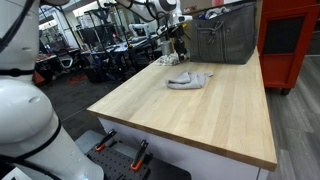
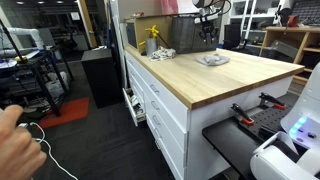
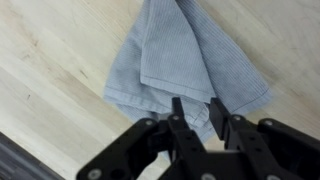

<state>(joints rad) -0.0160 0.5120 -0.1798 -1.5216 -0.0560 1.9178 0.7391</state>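
A crumpled light blue-grey cloth (image 1: 190,78) lies on the wooden tabletop (image 1: 200,125) and also shows in an exterior view (image 2: 213,60). In the wrist view the cloth (image 3: 170,50) lies flat on the wood below the fingers. My gripper (image 1: 178,42) hangs in the air above and a little behind the cloth, clear of it, as both exterior views show (image 2: 207,30). Its two black fingers (image 3: 197,105) stand close together with a narrow gap and hold nothing.
A grey fabric bag (image 1: 225,35) stands at the back of the table, just behind the gripper. A red cabinet (image 1: 290,40) stands beside the table. A yellow object (image 2: 152,33) sits near the bag. White drawers (image 2: 160,110) run below the tabletop.
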